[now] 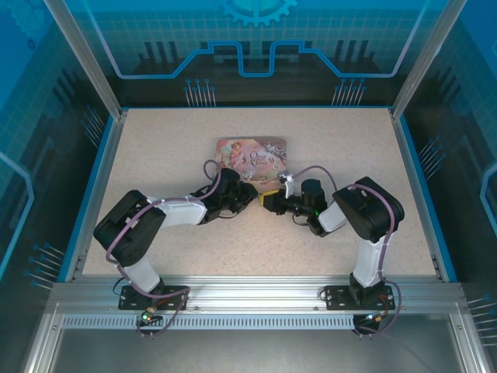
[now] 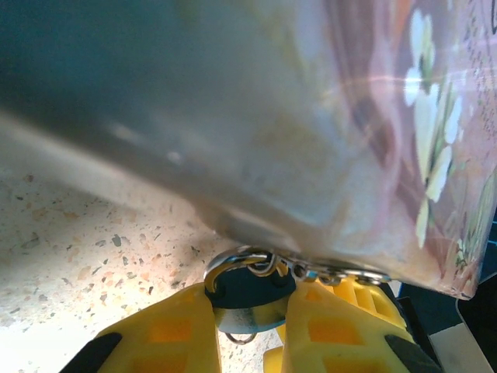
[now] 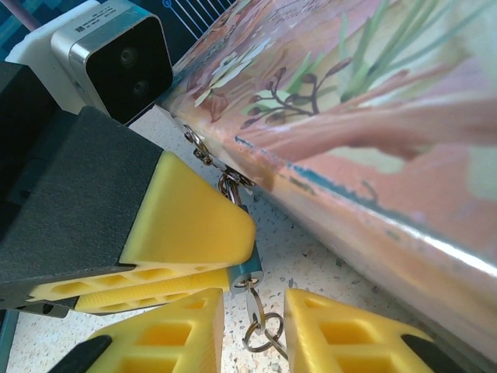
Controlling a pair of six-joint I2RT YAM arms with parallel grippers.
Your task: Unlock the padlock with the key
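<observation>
So far your left fingers point(image 2: 163, 330) are clamped on the padlock point(image 2: 250, 291), which hangs from the pink tin point(image 1: 250, 155) near the middle of the desk point(image 1: 155, 155). Your right fingers point(image 3: 334, 330) stand apart on both sides of the thin key point(image 3: 254, 299) just under it. The lock looks shut, so I think gripping and turning the key is left; you have one padlock, one key, one tin.

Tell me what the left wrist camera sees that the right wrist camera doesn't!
Left wrist extra: the padlock face-on, wide and blue, pinched by the left gripper. Right wrist extra: a clearer view of the right gripper, fingers apart around dangling rings, plus the left arm's camera. Shared: padlock, thin chain, pink tin, speckled table.
</observation>
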